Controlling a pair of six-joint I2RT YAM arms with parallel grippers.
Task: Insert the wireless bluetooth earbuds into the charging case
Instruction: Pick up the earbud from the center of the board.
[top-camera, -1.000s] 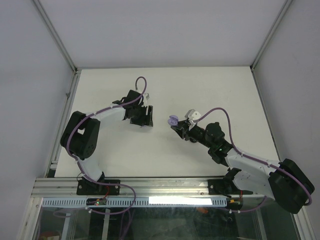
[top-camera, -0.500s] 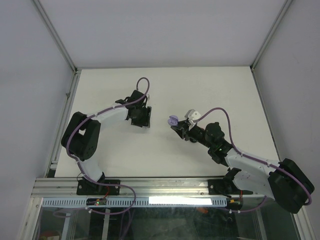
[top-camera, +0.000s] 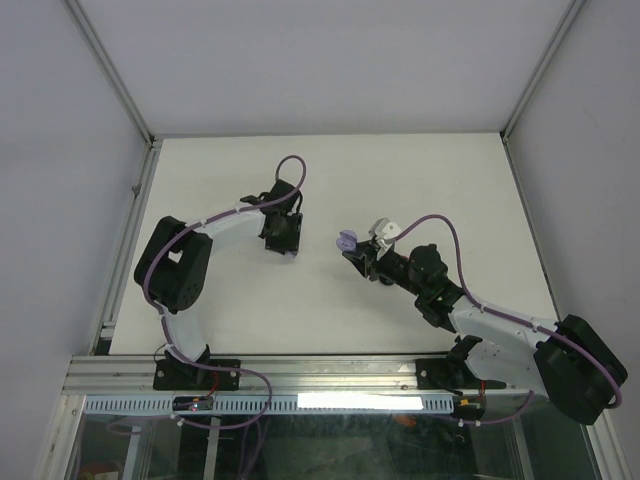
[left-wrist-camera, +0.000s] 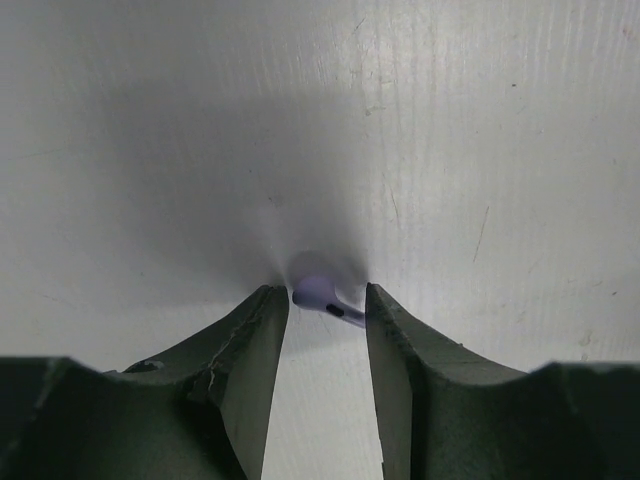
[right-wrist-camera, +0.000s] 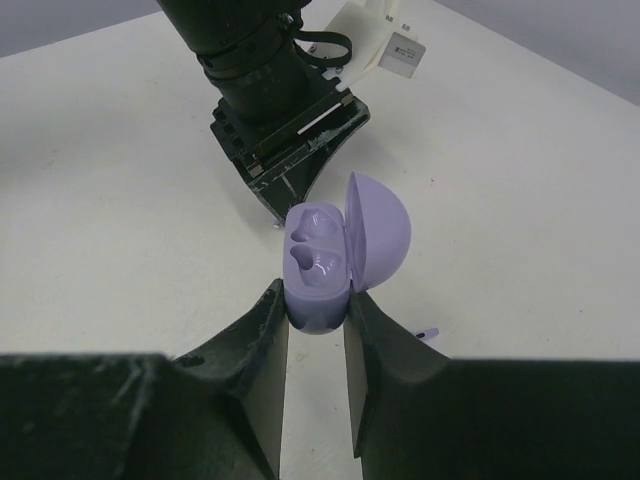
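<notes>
Robot lab test cell: white table (top-camera: 330, 180), alu extrusion rail (top-camera: 330, 372), plain panel walls (top-camera: 300, 60) all round.

Bright and even from overhead in the top view, with only faint shadows on the white desk (top-camera: 330, 300). Dims to a soft grey shadow just ahead of the left hand (left-wrist-camera: 327, 300) in its wrist view. Blurs the dark near fingers (right-wrist-camera: 255, 370) at the right wrist; renders the charging case (right-wrist-camera: 320, 275) sharp.

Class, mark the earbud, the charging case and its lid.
earbud (left-wrist-camera: 313, 292), left wrist view, its rounded pale purple head.
charging case (right-wrist-camera: 318, 268), right wrist view, the tray with two wells.
lid (right-wrist-camera: 380, 232), right wrist view, middle of the open dome.
</notes>
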